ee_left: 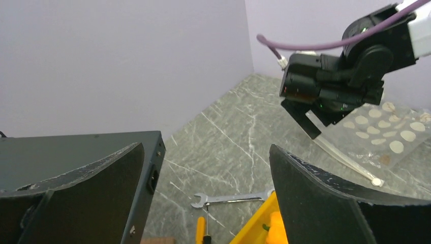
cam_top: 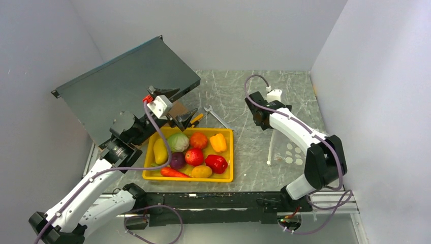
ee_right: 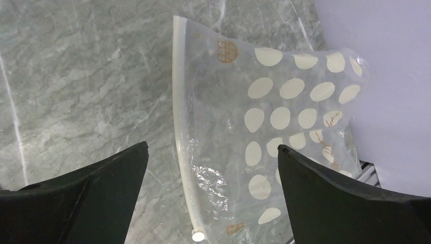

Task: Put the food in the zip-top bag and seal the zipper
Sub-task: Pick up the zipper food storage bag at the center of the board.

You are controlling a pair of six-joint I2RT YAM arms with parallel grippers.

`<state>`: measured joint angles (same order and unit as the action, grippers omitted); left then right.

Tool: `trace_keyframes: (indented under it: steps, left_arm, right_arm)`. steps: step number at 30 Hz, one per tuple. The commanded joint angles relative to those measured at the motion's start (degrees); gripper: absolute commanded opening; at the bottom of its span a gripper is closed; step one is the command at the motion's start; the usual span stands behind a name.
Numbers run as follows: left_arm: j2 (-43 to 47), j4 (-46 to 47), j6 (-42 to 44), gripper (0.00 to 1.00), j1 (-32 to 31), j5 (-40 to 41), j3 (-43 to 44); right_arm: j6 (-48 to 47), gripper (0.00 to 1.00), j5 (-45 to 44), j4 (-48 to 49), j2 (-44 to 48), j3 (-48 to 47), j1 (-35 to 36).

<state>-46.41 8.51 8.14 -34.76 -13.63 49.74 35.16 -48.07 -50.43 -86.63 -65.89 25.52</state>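
The food lies in a yellow tray (cam_top: 229, 152): green cabbage (cam_top: 178, 142), orange pumpkin (cam_top: 198, 140), yellow pepper (cam_top: 218, 142), red apple (cam_top: 193, 156), red pepper (cam_top: 216, 163), purple onion (cam_top: 177, 160), carrot (cam_top: 173, 173) and mango (cam_top: 202, 172). The clear dotted zip-top bag (cam_top: 290, 151) lies flat to the right of the tray. Its white zipper (ee_right: 180, 132) runs along its left edge. My right gripper (ee_right: 212, 147) is open and empty above the bag (ee_right: 284, 117), with the zipper between its jaws. My left gripper (ee_left: 206, 147) is open and empty above the tray's far left corner.
A big dark grey metal box (cam_top: 127, 86) leans at the back left. A silver wrench (cam_top: 216, 117), a yellow-handled screwdriver (cam_top: 197, 118) and a wooden block (cam_top: 178, 109) lie just behind the tray. Walls close in on the left, back and right.
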Motion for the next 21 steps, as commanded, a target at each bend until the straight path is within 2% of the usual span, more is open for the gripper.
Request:
trace_keyframes:
  steps: [1,14,21]
  left_arm:
    - [1.3,3.3,1.4,0.99,-0.3,1.5,-0.4]
    - [3.7,2.8,5.6,0.99,-0.5,5.4,-1.2]
    - [4.7,2.7,5.5,0.99,-0.5,5.2,-1.2]
  right_arm:
    - [4.5,1.00,-4.7,-3.9,-5.0,-2.9,1.3]
    - [16.7,0.99,-16.4,-15.7,-28.4,-10.0,3.3]
    - [39.2,0.89,-24.5,-34.2,-37.1,-10.3,3.8]
